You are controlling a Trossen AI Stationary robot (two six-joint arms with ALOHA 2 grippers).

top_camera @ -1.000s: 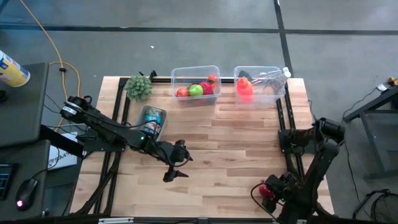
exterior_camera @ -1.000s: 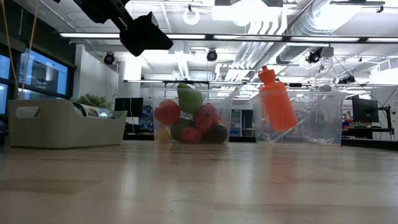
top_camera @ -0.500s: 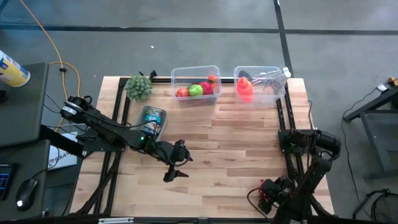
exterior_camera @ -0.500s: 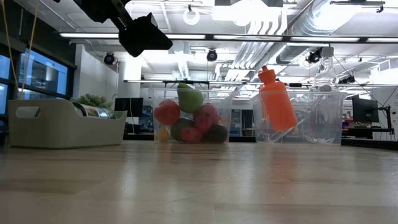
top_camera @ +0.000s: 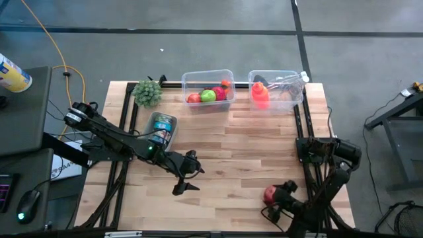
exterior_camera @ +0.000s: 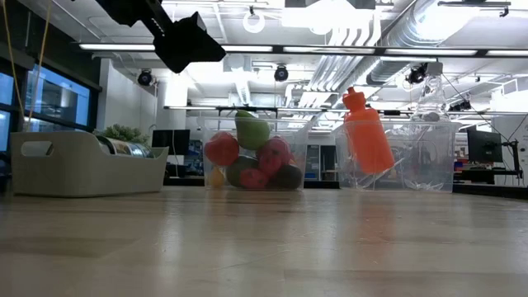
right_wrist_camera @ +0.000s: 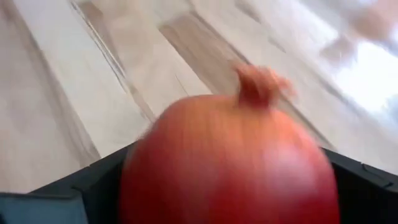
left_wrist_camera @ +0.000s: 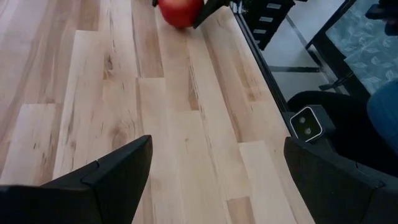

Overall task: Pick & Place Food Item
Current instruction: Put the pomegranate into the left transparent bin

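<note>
Right pincer [top_camera: 280,202], its wide-spread fingers clasping a red pomegranate [top_camera: 270,194], has swung inward over the worktop [top_camera: 251,158] near its front edge, so the fruit is now being carried. Left pincer [top_camera: 185,180] hangs spread and empty mid-worktop; the fruit bin [top_camera: 207,86] sits well apart.

two dark jointed arms, black blocky gripper fingers [left_wrist_camera: 112,177], small green light on left arm [top_camera: 151,147]

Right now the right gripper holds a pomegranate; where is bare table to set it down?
Bare wood runs between the left gripper and right gripper gripping the pomegranate. The far edge is crowded: fruit bin, bottle bin, grey caddy.
</note>
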